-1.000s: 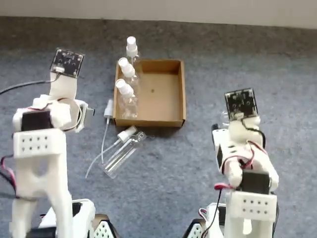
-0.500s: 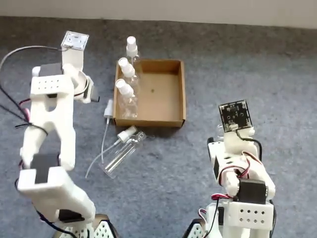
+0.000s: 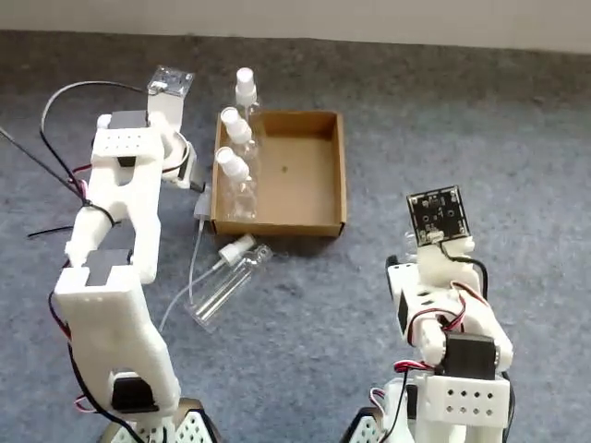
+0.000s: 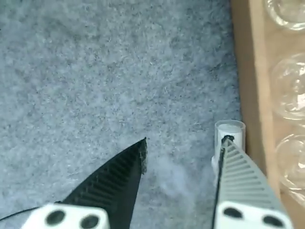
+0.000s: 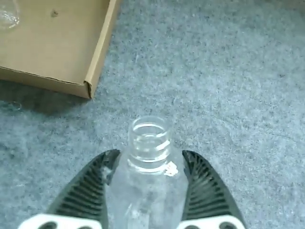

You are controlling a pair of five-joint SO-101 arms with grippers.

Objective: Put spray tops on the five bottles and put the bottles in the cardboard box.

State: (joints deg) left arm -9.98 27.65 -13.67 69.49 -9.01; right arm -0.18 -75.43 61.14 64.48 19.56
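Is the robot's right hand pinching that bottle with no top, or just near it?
Touching. In the right wrist view, the fingers of the right gripper press against both sides of the bottle, with no gap showing on either side.

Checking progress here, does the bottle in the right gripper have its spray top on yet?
Off: the bottle in the right gripper shows a bare, open threaded neck.

Count: bottle (image 3: 220, 293) x5: 3 capped, 2 bare (1 lying, 1 upright). spray top (image 3: 236, 247) x5: 3 fitted, 2 loose with dip tubes. box (image 3: 277, 226) x1. arm (image 3: 115, 231) x2.
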